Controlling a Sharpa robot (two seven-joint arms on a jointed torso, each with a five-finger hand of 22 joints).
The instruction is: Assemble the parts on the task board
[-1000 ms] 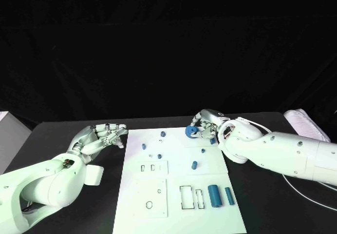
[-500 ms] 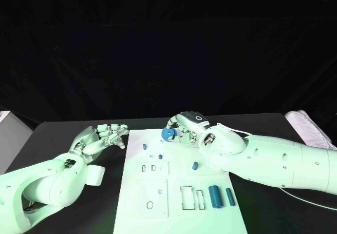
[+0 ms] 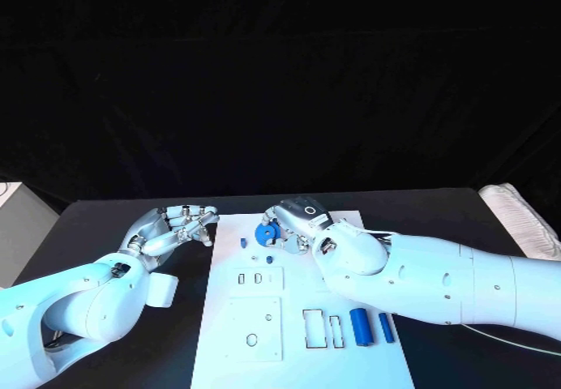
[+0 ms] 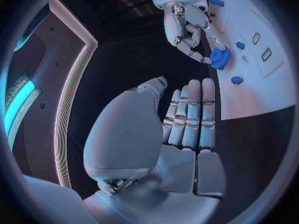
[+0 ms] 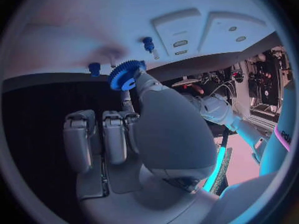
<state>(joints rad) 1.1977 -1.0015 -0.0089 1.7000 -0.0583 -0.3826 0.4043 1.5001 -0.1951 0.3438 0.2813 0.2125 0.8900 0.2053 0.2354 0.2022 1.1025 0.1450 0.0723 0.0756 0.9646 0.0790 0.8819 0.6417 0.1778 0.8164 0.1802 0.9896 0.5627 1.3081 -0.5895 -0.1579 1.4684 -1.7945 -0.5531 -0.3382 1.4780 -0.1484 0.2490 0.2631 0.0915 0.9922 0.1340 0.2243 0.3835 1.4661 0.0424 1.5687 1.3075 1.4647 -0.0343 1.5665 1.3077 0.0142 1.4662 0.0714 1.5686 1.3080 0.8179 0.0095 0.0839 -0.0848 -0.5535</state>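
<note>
A blue gear [image 3: 265, 233] is pinched at the fingertips of the right hand [image 3: 293, 224], held on edge above the white board [image 3: 306, 324]. Its teeth are seen plainly in the right wrist view. The left hand [image 3: 173, 228] is kept empty beside the board, fingers straight and together.

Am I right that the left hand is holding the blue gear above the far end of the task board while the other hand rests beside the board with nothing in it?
Not quite: the right hand holds the blue gear above the far end of the task board, as the head view shows. The left hand is the one beside the board with nothing in it.
</note>
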